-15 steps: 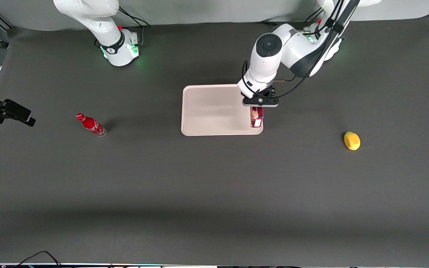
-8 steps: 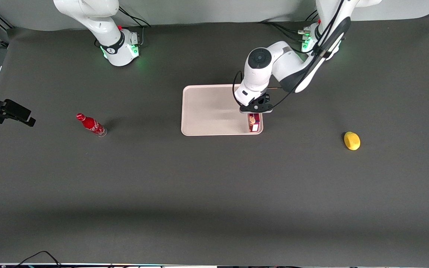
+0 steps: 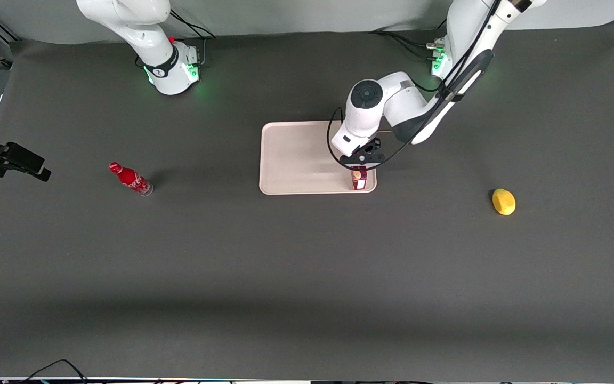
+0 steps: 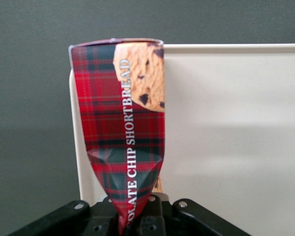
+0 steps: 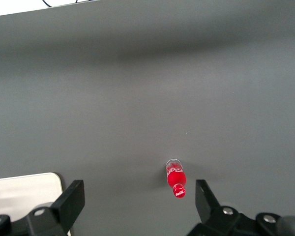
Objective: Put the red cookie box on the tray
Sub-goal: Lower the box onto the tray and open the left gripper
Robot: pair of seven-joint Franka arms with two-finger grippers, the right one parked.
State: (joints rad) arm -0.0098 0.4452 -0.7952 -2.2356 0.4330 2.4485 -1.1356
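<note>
Placing step: our claw (image 3: pixel 361 163) pinches the cookie box (image 3: pixel 359 178) upright over the tray (image 3: pixel 296 160), centre frame. Next, we judge: lower fully, then release.

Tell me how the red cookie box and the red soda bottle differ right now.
The red cookie box is a tartan carton pinched in the left gripper over the tray, at its corner nearest the front camera on the working arm's side; the red soda bottle is round and slim. The box is held; the bottle sits free on the table toward the parked arm's end. Both are red.
</note>
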